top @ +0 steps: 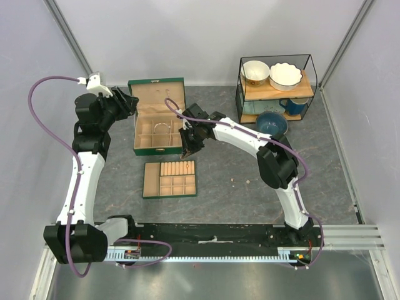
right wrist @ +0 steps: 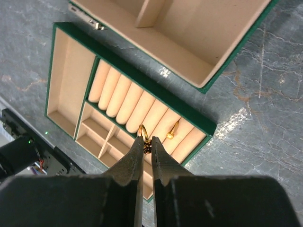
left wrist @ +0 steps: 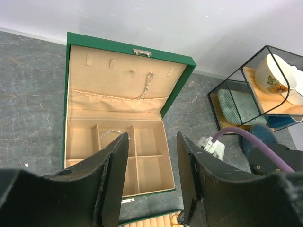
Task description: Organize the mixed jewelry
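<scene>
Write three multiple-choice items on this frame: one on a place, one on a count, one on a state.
1. Where does the silvery bangle lie?
A. in a compartment of the green box
B. hung in that box's lid
C. outside the box

2. How many bowls stand on the top board of the wire shelf?
A. one
B. two
C. four

3. How is the right claw?
A. wide open, empty
B. shut on a gold ring
C. shut on the bangle

Key:
1 A: the left wrist view shows it inside a back compartment.
2 B: the top view shows two pale bowls side by side.
3 B: the right wrist view shows the ring pinched between the tips.
</scene>
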You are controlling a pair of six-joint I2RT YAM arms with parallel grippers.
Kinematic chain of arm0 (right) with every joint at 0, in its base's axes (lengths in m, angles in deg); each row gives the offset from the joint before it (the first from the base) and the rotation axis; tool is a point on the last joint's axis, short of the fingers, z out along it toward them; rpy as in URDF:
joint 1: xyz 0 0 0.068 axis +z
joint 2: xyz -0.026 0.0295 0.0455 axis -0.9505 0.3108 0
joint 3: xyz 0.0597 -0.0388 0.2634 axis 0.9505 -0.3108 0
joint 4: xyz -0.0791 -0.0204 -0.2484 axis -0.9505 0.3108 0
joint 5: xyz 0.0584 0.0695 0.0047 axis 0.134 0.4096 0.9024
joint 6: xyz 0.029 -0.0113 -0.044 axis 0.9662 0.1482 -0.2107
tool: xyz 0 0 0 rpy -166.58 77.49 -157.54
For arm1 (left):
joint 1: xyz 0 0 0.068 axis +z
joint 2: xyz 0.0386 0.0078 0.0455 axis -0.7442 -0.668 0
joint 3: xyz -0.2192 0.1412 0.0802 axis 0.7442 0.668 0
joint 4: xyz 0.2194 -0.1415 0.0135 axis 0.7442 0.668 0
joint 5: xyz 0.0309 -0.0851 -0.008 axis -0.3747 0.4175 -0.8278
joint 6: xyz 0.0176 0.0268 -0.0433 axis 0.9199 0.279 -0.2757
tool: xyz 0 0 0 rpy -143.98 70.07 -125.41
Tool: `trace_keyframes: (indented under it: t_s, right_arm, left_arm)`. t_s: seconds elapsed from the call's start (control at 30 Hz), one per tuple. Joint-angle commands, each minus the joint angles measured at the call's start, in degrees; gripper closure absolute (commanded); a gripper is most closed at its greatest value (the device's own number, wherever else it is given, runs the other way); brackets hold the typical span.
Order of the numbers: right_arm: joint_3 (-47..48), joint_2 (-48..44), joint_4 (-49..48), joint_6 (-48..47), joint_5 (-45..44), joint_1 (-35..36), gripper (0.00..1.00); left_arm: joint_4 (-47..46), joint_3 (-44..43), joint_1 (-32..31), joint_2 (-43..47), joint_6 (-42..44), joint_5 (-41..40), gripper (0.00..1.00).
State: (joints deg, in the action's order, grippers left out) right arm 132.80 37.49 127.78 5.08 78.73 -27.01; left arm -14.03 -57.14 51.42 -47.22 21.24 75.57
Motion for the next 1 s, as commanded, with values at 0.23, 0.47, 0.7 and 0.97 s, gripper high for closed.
trace_keyframes:
  t_s: [0.23, 0.47, 0.7, 0.97]
  right_arm:
    - [-3.41, 2.36, -2.41, 10.22, -2.80, 1.17, 1.00]
    - [-3.59, 2.36, -2.68, 12.95, -1.48, 1.70, 1.00]
    - [-3.94, 2.80, -3.38, 13.74, -1.56, 2.14, 1.00]
    - [-2.53, 3.67, -3.21, 13.39, -3.32, 2.84, 1.00]
  left_arm:
    - [-0.97, 0.42, 0.45, 0.22, 1.57, -2.00, 0.48]
    - [-0.97, 0.77, 0.45, 0.13, 1.39, -2.17, 0.48]
    - [-1.24, 0.95, 0.53, 0.31, 1.22, -1.91, 0.48]
    - [-1.24, 1.03, 0.45, 0.31, 1.13, -1.38, 0.49]
